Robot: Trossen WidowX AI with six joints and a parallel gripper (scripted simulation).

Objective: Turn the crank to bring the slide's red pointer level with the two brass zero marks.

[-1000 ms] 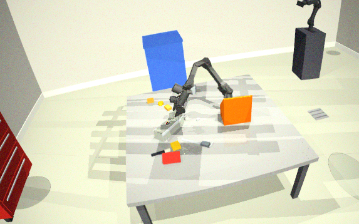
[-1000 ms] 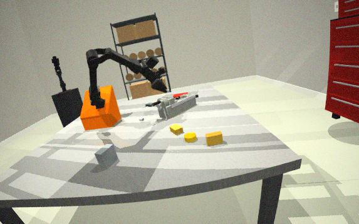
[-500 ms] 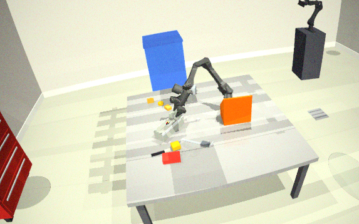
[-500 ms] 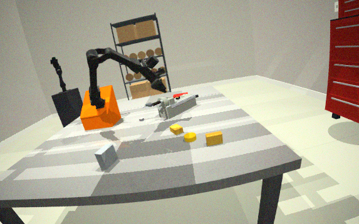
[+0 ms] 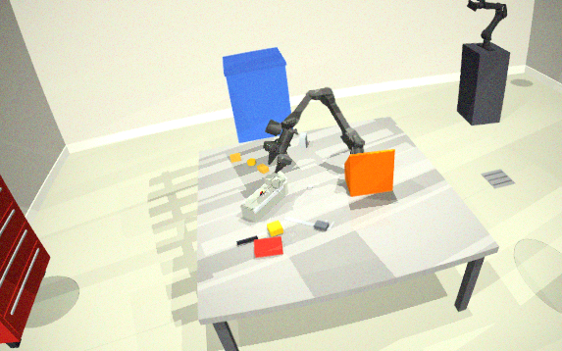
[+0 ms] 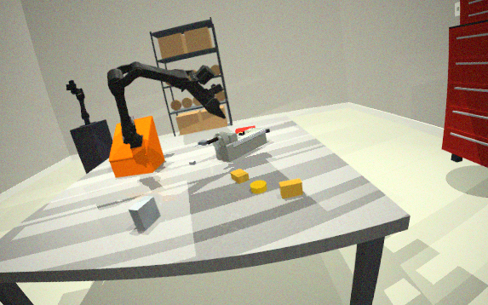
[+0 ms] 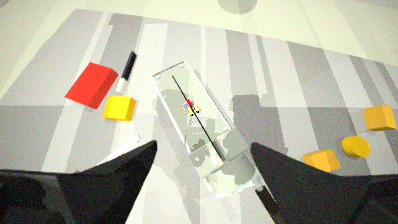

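— What's lying around that pale grey crank machine (image 5: 264, 198) in the middle of the striped grey table (image 5: 385, 245)?

— On one side a small yellow cube (image 7: 119, 108), a flat red block (image 7: 91, 84) and a black-and-white marker (image 7: 126, 71) are sitting near its far end. On the other side three orange-yellow pieces (image 7: 356, 146) are lying well apart from it. A big orange box (image 5: 370, 172) is standing by the arm's base, and a small grey block (image 6: 144, 212) is resting near the table's edge.

— And the black parallel-jaw gripper (image 7: 202, 162)?

— It's hovering above the machine's crank end with its dark fingers spread wide, gripping nothing.

— Is anything blocking its way down?

— Nothing I can see lying between the fingers and the machine.

— Can you read the small red pointer (image 7: 189, 103)?

— It's showing about halfway along the slide, just beside two tiny brass marks (image 7: 194, 110), but it's too small for me to tell whether they're level. The crank handle is showing as a black bar near the bottom of the wrist view.
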